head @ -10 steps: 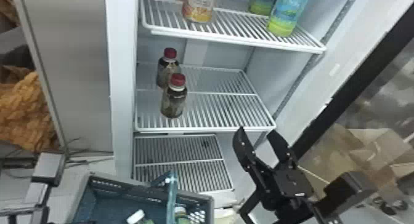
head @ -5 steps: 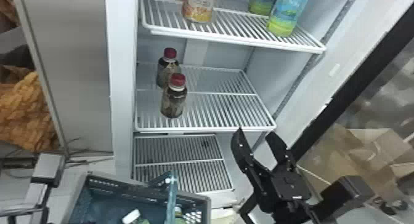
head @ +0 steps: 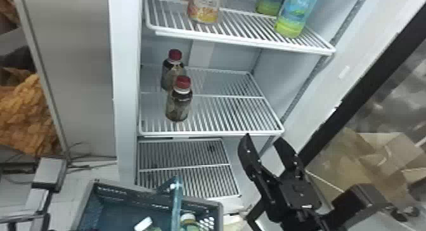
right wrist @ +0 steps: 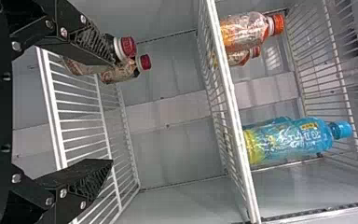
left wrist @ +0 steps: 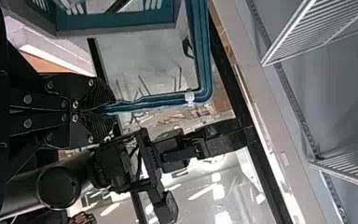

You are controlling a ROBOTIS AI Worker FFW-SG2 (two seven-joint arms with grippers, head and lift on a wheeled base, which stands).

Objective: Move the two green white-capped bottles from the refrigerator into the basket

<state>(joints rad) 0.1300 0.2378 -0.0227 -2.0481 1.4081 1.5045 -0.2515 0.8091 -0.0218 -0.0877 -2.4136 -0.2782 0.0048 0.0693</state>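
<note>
My right gripper [head: 263, 137] stands open in front of the refrigerator's lower shelves, nothing between its fingers; in the right wrist view the same gripper [right wrist: 111, 112] faces the shelves. In the left wrist view my left gripper [left wrist: 104, 109] is shut on the teal handle [left wrist: 154, 101] of the basket. The basket [head: 218, 214] is at the bottom of the head view, below the refrigerator, its handle [head: 177, 201] raised. Inside it are two green bottles: one white cap [head: 144, 224] is tilted, the other pale-capped bottle [head: 189, 221] is by the right wall. Their lower parts are cut off.
Two red-capped dark bottles [head: 179, 103] stand at the left of the middle shelf [head: 222, 113]. The upper shelf [head: 247, 27] holds blue-green bottles [head: 293, 17] and orange-labelled ones [head: 206, 8]. The open door's black edge [head: 364, 97] slants behind the right arm.
The basket, with the bottles in it, has swayed slightly left and then back right. My right gripper has stayed almost still and open.
</note>
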